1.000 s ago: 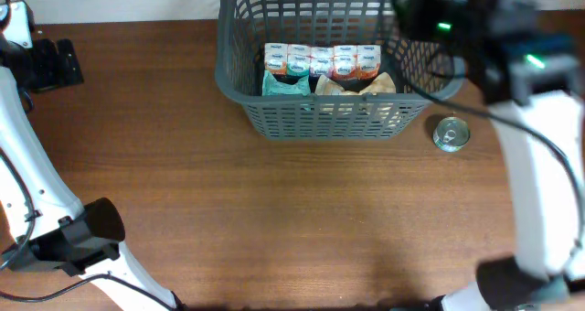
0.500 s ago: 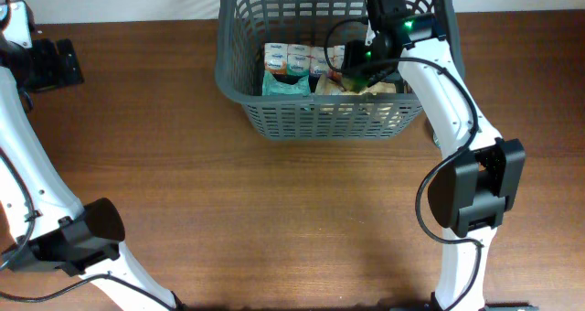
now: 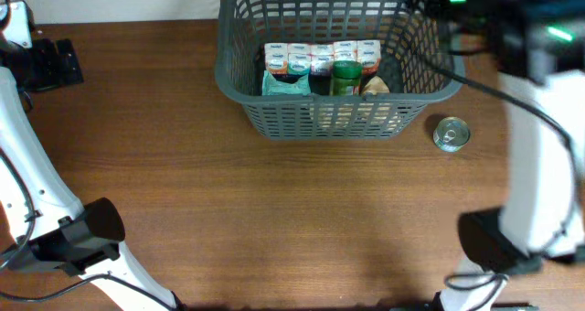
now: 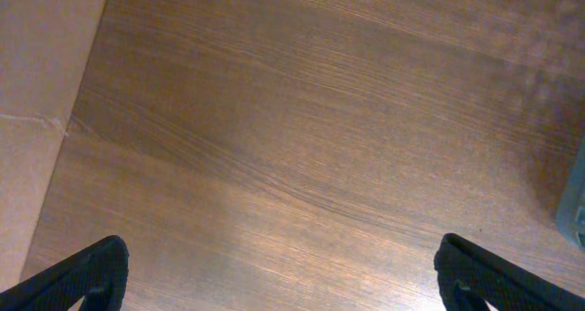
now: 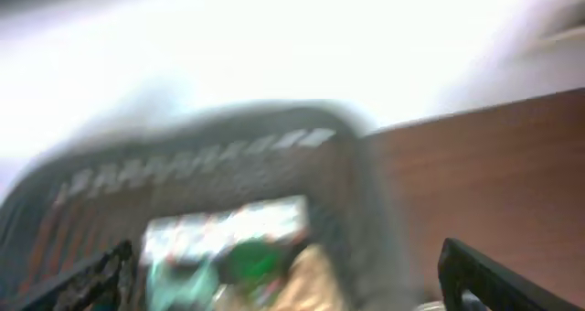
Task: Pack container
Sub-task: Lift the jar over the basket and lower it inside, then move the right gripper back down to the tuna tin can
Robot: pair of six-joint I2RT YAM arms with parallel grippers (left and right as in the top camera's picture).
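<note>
Brown wood-grain table (image 3: 274,210) carries the grey slotted plastic basket (image 3: 311,119) at its far middle, boxy cartons (image 3: 320,57) and a green-lidded jar (image 3: 345,76) inside, a round shiny tin (image 3: 451,134) just right. From its wrist, the left gripper (image 4: 288,279) spreads wide over bare wood. The right gripper (image 5: 292,279), blurred, gapes wide above the basket.

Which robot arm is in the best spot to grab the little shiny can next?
Probably the right. The tin can sits on the table just right of the basket, on the right arm's side. The left gripper hangs open over bare wood far off to the left.
</note>
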